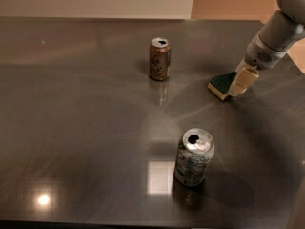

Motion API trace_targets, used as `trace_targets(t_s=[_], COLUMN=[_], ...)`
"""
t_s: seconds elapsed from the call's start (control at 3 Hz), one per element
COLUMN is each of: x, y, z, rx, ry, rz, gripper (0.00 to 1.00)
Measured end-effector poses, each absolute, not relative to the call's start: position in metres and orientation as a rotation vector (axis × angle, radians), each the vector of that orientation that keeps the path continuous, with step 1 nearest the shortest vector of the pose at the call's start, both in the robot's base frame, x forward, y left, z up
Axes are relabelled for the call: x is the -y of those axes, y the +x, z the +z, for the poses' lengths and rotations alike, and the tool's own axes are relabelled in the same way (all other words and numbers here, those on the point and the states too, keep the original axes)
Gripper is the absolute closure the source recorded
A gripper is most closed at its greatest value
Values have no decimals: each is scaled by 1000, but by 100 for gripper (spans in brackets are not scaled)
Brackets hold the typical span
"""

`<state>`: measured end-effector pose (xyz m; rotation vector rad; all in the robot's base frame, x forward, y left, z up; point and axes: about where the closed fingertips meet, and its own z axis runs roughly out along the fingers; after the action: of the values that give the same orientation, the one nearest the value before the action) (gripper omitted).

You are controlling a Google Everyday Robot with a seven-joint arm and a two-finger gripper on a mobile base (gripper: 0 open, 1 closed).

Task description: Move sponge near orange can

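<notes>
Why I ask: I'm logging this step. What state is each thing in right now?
orange can: upright on the table, top opened.
silver-and-green can: upright, top opened, nearer the camera.
sponge: flat on the table, green side up, well to the right of the orange can.
hand: low at the sponge's right end.
</notes>
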<state>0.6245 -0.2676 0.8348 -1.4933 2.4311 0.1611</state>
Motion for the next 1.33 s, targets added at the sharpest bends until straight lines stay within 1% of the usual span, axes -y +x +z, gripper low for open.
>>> trace_targets(t_s=[0.33,0.67,1.0,1.33], x=[269,255,232,201], y=[625,631,642,659], z=[835,848,862,873], rx=[-2434,-2404,-2355,-2289], ry=[-1491,-1497,-1531,-1576], rz=[157,161,169,178], gripper=[65,88,100,100])
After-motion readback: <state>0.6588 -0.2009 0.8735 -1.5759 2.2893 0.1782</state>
